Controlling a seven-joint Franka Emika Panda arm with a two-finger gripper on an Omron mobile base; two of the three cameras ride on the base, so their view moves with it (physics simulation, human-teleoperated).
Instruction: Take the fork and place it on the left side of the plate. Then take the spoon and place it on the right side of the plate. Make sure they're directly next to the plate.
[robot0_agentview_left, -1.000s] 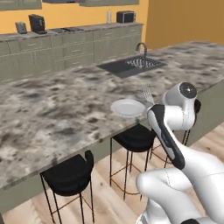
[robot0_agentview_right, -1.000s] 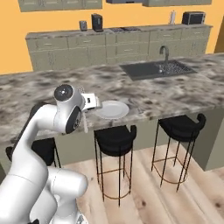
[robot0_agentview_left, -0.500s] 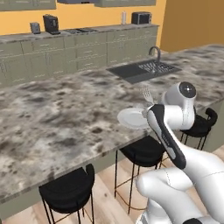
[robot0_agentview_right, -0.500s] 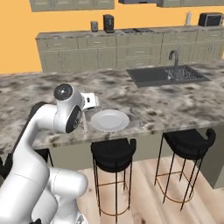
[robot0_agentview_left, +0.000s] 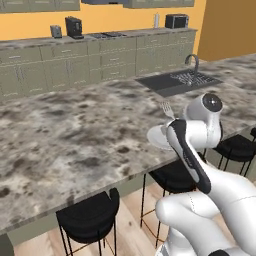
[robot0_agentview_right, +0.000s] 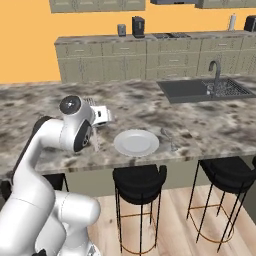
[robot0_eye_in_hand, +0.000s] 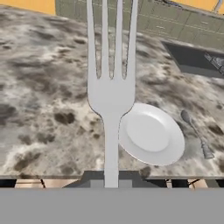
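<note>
Hand view puts the fork (robot0_eye_in_hand: 110, 94) dead centre, handle running down into the gripper (robot0_eye_in_hand: 110, 180) with the jaws pinched tight on it and the tines pointing away over the counter (robot0_eye_in_hand: 39, 109). So the fork is up in the air, not on the stone, hanging over the marble just left of the plate (robot0_eye_in_hand: 151, 133), which sits near the counter's front edge. The spoon (robot0_eye_in_hand: 196, 133) lies on the far side of the plate, close to it but not touching. From the right base view the gripper (robot0_agentview_right: 95, 141) hangs a little left of the plate (robot0_agentview_right: 136, 142), so the spot looks roughly right already. What worries me: the grip is only on the very end of a thin handle, so the fork could swivel or slip on the way down and land crooked or with the tines on the plate rim. Drop it from too high and it probably bounces or skids on that hard stone, maybe nudging the plate. The edge is also close, so a release too far toward the stools (robot0_agentview_right: 139, 179) might send it off the counter. And setting it too far left fails the "directly next to" bit.
</note>
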